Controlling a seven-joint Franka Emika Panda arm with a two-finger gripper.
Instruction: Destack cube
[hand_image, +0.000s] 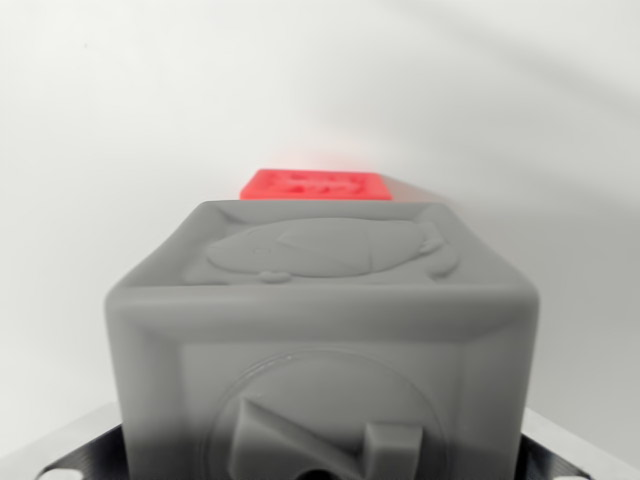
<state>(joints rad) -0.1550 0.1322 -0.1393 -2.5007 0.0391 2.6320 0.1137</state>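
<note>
Two cubes show in the wrist view. Nearest the camera is a large grey plastic cube (322, 340) with raised relief on its faces: the top face carries an embossed rounded figure inside a raised border, and the front face carries a circular ring with angular shapes inside it, cut off by the lower edge of the picture. This grey cube fills most of the lower half of the view. Behind its top edge, a red plastic cube (315, 184) shows only as a thin strip of its embossed top face; whether it touches the grey cube or sits apart from it cannot be told from this angle. Both are set against a plain white desk (90, 150), which fills the rest of the view and carries a soft shadow toward the upper right. At the two lower corners, dark metal parts of the gripper (320, 470) flank the grey cube. The jaws appear to sit at either side of it and clamp it.
</note>
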